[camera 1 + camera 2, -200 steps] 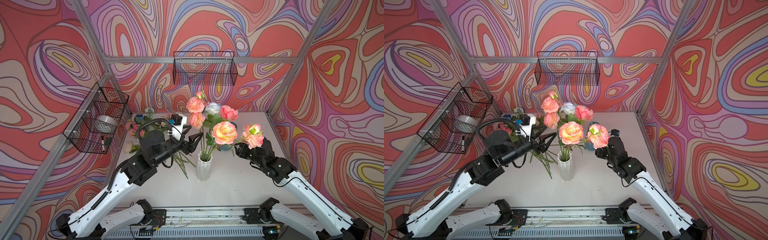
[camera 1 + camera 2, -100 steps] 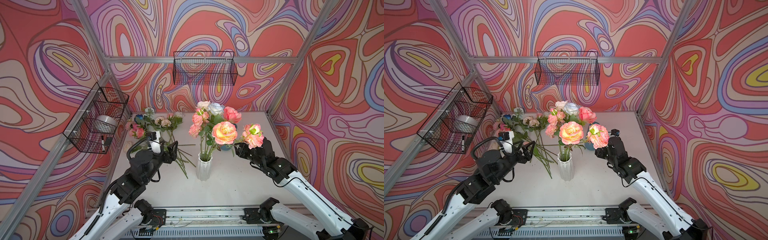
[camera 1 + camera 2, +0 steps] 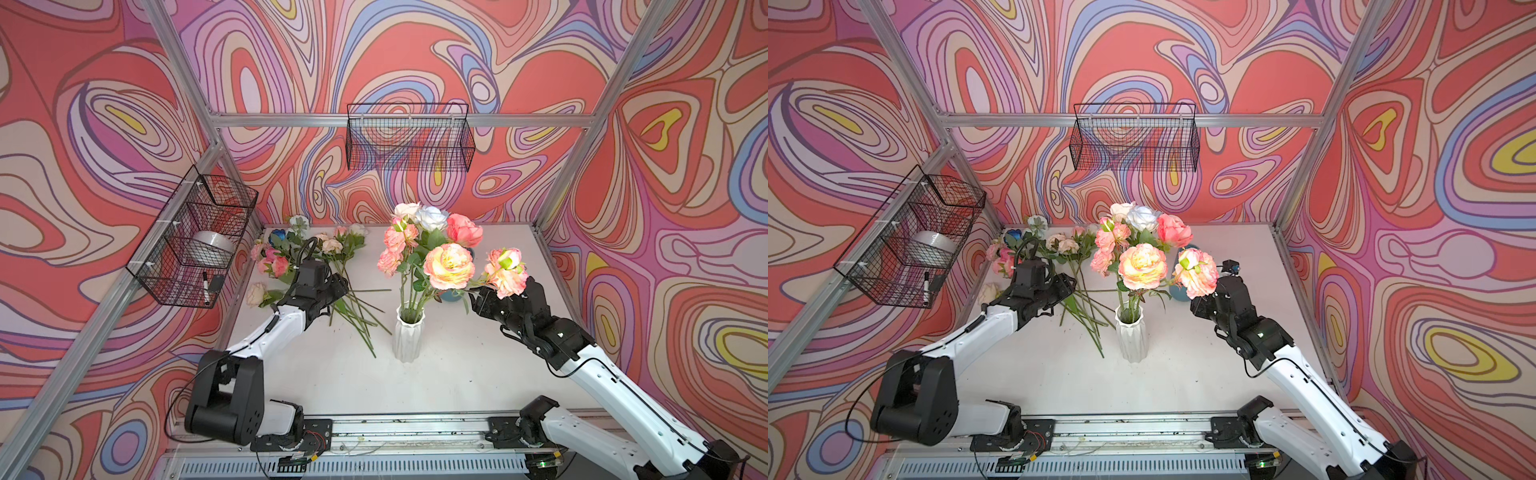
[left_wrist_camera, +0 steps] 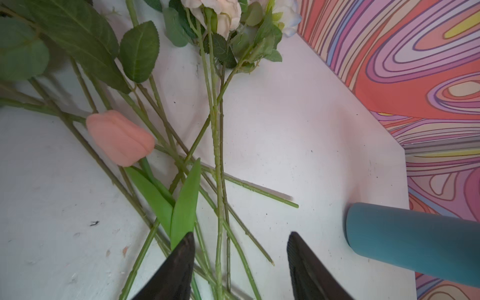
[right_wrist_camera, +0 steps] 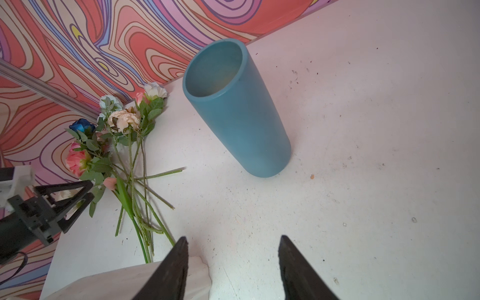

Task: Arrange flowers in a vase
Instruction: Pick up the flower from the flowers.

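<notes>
1. Nearest the front edge, at mid-surface (image 3: 478, 374): white vase (image 3: 408, 338), upright, already carrying several of the flowers (image 3: 449, 266) in pink, peach and white.
2. Just right of that bouquet: right end effector (image 3: 478, 297), raised beside the outermost peach rose (image 3: 505, 272). Jaws parted about halfway, gripping nothing.
3. Towards the left edge: left end effector (image 3: 337, 289), low over the loose stems (image 3: 357, 316). Jaws likewise about half open, nothing clamped.
4. Judged the step in hand: taking the next stem from the pile. Best done by singling out one stem and closing on its bare lower part, clear of leaves and crossings. Then lift straight up, letting neighbours slide off rather than trail along.
5. Farther back, towards the far left corner: unplaced blooms (image 3: 291, 249), a deep blue one among them, heaped with stems fanned towards the white vase.
6. Shown by the left wrist view, not made out in the top views: several stems lying between the fingertips (image 4: 181, 259) on the surface, and a pink tulip (image 4: 118, 137) among them.
7. Shown plainly by the right wrist view: blue vase (image 5: 233, 111), upright and empty, beyond the white one. Barely glimpsed behind leaves in both top views. Confirmed there too: empty gap between the right jaws.
</notes>
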Controlling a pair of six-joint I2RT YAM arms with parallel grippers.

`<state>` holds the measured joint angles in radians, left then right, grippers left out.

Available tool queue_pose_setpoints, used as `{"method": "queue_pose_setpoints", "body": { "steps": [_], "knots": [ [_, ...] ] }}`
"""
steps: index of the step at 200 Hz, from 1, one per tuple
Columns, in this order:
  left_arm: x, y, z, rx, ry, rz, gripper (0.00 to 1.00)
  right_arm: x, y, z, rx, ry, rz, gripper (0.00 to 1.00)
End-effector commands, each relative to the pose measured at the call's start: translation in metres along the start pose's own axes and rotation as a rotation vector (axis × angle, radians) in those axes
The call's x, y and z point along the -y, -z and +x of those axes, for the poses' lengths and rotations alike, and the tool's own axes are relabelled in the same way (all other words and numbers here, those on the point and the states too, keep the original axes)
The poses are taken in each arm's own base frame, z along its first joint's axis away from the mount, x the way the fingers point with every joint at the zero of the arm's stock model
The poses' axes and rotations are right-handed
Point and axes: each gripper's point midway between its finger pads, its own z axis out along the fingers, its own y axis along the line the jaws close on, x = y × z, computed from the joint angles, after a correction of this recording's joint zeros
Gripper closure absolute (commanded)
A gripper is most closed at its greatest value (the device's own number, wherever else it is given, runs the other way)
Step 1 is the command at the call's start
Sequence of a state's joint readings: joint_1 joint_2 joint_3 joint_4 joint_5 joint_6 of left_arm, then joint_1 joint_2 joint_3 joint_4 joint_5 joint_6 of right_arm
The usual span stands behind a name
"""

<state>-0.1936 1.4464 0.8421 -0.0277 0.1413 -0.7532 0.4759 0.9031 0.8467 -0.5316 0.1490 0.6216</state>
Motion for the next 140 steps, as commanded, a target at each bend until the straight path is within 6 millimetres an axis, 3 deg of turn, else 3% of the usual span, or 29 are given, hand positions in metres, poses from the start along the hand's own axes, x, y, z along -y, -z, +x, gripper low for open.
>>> {"method": "queue_pose_setpoints", "body": {
  "steps": [1, 25, 76, 140],
  "knots": [
    [0.005, -0.018, -0.02, 0.031, -0.014, -0.01, 0.42, 0.006, 0.002, 0.002, 0.005, 0.006, 0.012, 0.43],
    [-0.001, -0.037, -0.034, 0.036, -0.018, -0.054, 0.53, 0.007, 0.001, 0.003, 0.003, 0.007, 0.018, 0.44],
    [-0.011, -0.08, -0.07, 0.055, 0.048, -0.023, 0.5, 0.007, 0.0, 0.003, 0.003, 0.009, 0.021, 0.44],
    [-0.02, -0.125, -0.078, 0.022, 0.072, -0.044, 0.46, 0.01, -0.001, 0.001, 0.001, 0.021, 0.046, 0.45]
  ]
}}
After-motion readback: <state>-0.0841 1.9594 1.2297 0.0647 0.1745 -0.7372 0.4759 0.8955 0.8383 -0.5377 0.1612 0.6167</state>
